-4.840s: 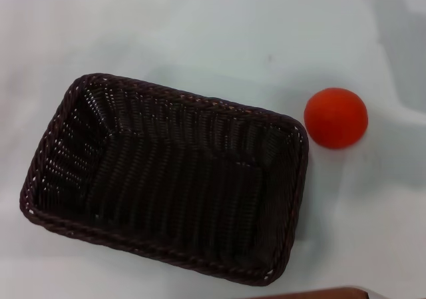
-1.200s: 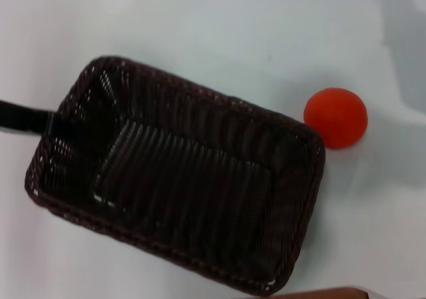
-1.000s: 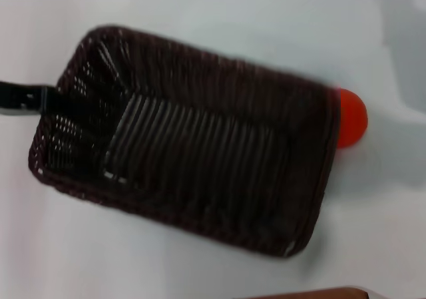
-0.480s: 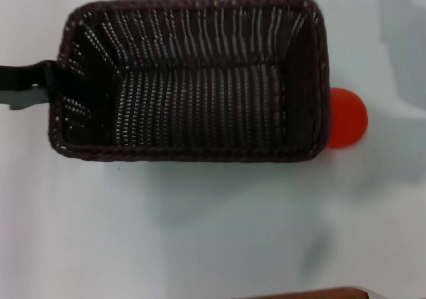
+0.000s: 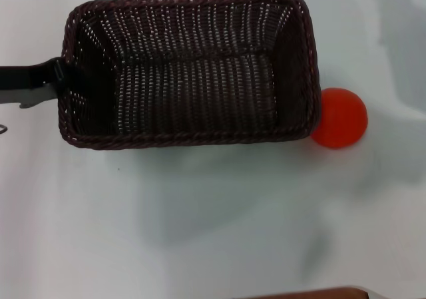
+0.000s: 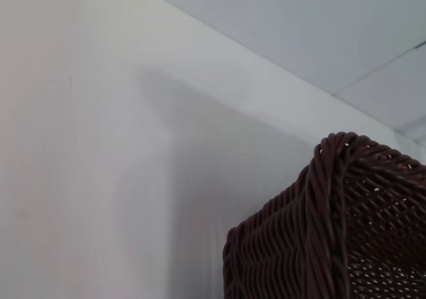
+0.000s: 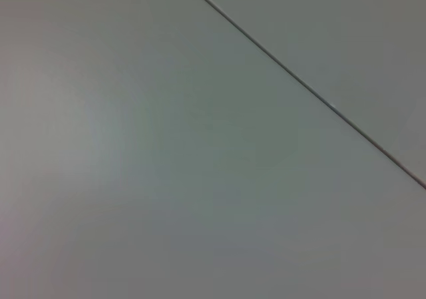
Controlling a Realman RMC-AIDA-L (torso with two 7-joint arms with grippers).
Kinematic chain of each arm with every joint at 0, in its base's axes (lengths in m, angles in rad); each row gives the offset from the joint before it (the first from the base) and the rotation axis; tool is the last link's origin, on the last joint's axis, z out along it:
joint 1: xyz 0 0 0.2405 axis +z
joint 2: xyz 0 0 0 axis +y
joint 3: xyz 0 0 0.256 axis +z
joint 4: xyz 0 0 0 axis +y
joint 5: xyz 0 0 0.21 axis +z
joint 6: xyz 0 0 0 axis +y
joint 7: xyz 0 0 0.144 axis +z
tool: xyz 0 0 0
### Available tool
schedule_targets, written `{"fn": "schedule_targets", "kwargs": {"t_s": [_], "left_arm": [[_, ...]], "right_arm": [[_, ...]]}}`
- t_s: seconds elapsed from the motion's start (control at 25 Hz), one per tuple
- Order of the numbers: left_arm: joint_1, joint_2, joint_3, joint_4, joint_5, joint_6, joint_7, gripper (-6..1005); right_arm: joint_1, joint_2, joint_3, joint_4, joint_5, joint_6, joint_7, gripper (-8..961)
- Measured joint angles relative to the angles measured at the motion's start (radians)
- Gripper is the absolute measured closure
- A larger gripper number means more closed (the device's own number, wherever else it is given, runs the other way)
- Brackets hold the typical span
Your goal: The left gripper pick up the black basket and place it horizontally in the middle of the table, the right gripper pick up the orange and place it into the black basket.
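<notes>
The black basket (image 5: 190, 69) is held off the white table (image 5: 213, 232), lying horizontal across the upper middle of the head view, with its shadow below it. My left gripper (image 5: 56, 82) comes in from the left edge and is shut on the basket's left short rim. A corner of the basket also shows in the left wrist view (image 6: 326, 232). The orange (image 5: 341, 118) rests on the table just off the basket's right end, partly covered by its rim. My right gripper is out of view.
A brown edge (image 5: 313, 294) shows at the bottom of the head view. The right wrist view shows only a plain grey surface with a thin line across it.
The left gripper took the basket's left rim, lifted it, and turned it from a slant to horizontal, farther up the view. In the last half second it sank slightly. The orange stayed put.
</notes>
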Motion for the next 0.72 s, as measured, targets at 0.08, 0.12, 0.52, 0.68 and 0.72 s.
{"fn": "schedule_targets", "kwargs": {"t_s": [0.08,0.12,0.52,0.68,0.72], "left_arm": [[0.005,0.001,0.004,0.002,-0.005,0.017,-0.001,863],[0.007,0.002,0.005,0.006,-0.005,0.025,-0.001,863],[0.027,0.007,-0.003,0.046,0.003,0.077,0.002,863],[0.04,0.008,-0.005,0.049,0.008,0.087,0.004,863],[0.04,0.008,-0.005,0.049,0.008,0.087,0.004,863]], "right_arm": [[0.0,0.0,0.0,0.001,0.0,-0.001,0.0,153],[0.001,0.0,0.0,0.002,0.0,-0.001,0.0,154],[-0.001,-0.003,-0.002,0.006,0.0,-0.016,0.0,166],[-0.002,-0.003,-0.002,0.007,0.0,-0.016,0.0,171],[-0.002,-0.003,-0.002,0.007,0.0,-0.016,0.0,173]]}}
